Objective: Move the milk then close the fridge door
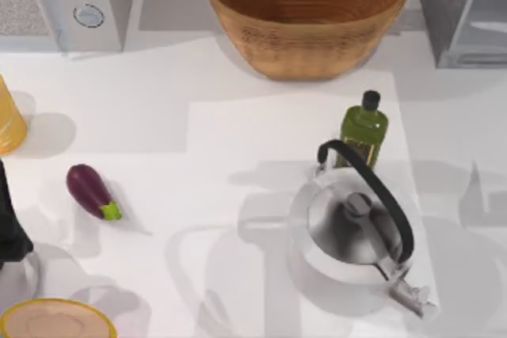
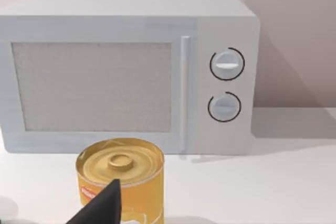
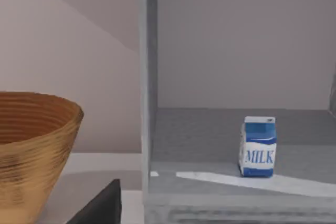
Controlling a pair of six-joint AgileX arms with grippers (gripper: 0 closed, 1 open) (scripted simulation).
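Milk (image 3: 258, 146): small boxy carton, blue over white, upright on speckled grey fridge (image 3: 220, 140) floor, lower right. Ribbed woven basket (image 3: 31, 150) lower left. Pincer states: cannot tell.

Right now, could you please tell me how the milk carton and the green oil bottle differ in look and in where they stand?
The milk carton is a boxy blue-and-white pack with "MILK" lettering; the green oil bottle is rounded, with a narrow neck and a black cap. The milk carton stands inside the open fridge, on its grey floor, while the green oil bottle stands out on the white table, beside the kettle. Both stand upright, and no pincer holds either.
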